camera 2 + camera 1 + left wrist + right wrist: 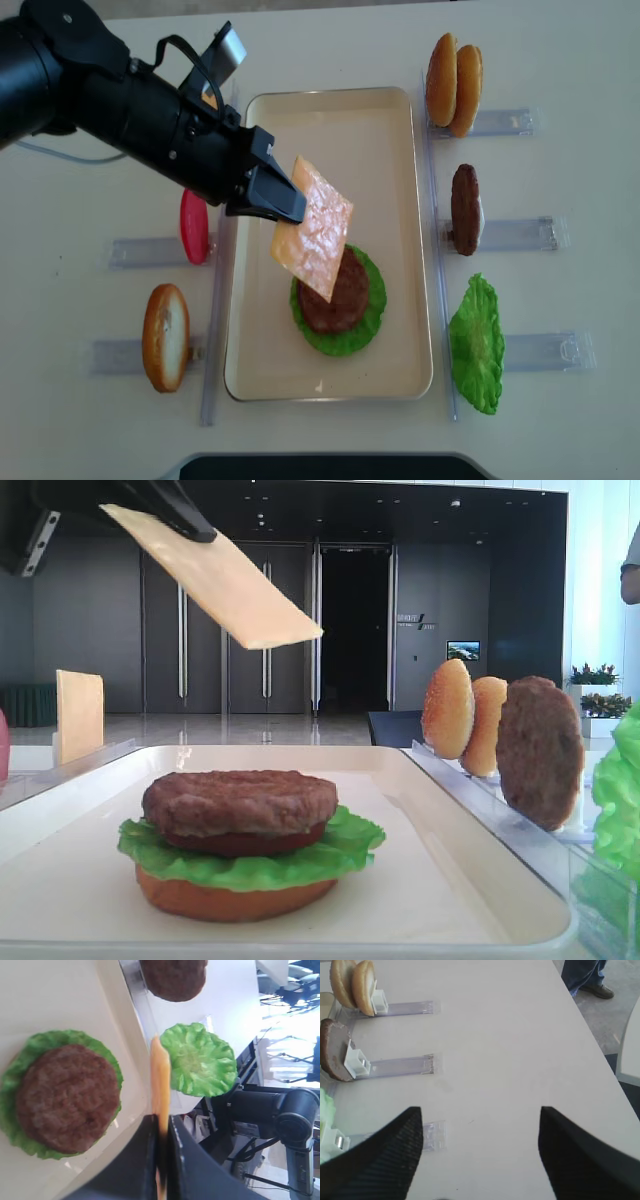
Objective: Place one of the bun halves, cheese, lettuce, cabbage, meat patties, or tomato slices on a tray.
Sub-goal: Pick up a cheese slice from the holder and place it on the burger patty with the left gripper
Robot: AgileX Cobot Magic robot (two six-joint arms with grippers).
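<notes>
**A:** Where is the cheese (313,240) now, and who holds it?

**B:** Your left hand (272,198) has it, clenched on one edge. The slice hangs in the air, tilted, over the tray (380,120) and just above the stack. That stack is a bun half (235,898) at the bottom, then lettuce (250,852), then a tomato slice, then a meat patty (240,800) on top. Your right hand (480,1155) is released and holds nothing; it hovers above the bare worktop (520,1035), apart from the racks.

**A:** How do you think the slice will behave?

**B:** I judge it is very light and thin. It keeps nearly flat from the pinch to the free corner, so it is somewhat stiff, but such a slice can bend. The surface looks smooth, so it may slip if the pinch is weak.

**A:** Is the grip in a good place?

**B:** I think yes. You hold it at the rim, so most of the slice is free to lie down on the patty. Bring it low and flat before you let go, because a light slice can land crooked.
</notes>
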